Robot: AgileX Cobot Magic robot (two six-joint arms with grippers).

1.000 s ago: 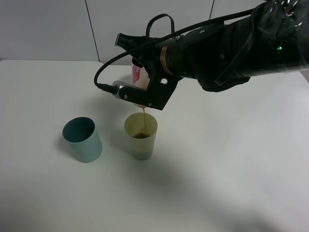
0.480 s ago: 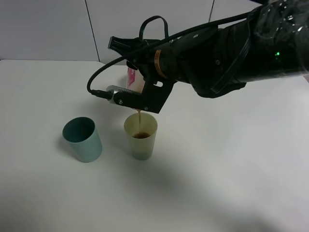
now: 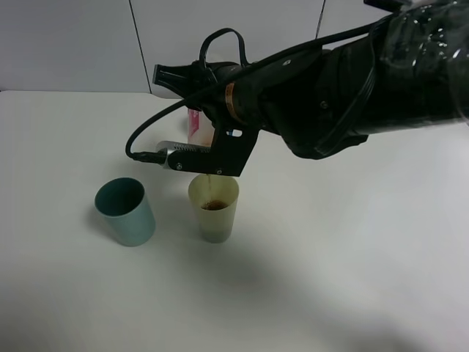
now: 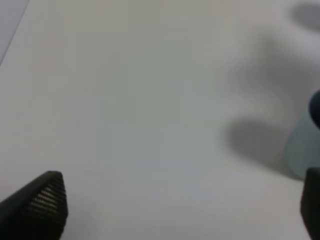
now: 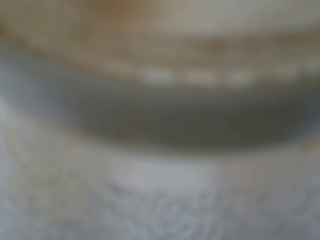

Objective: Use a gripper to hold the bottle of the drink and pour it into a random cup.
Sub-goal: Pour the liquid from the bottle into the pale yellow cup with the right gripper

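Where the right gripper (image 3: 192,116) reaches over the middle of the table (image 3: 352,249), we find its jaws clamped tight on the bottle (image 3: 199,133). This is a small translucent body with a white-and-red label, tilted just above the cup (image 3: 215,218). A thin brown stream of the drink (image 3: 211,178) falls into this pale yellow-green tumbler and pools at its bottom. The teal tumbler (image 3: 126,214) stands beside it, toward the left edge.

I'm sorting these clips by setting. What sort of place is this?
Likely a robot lab bench, not a home: a plain white table, grey wall panels, and a black robot arm tilting a bottle over a yellow-green cup.
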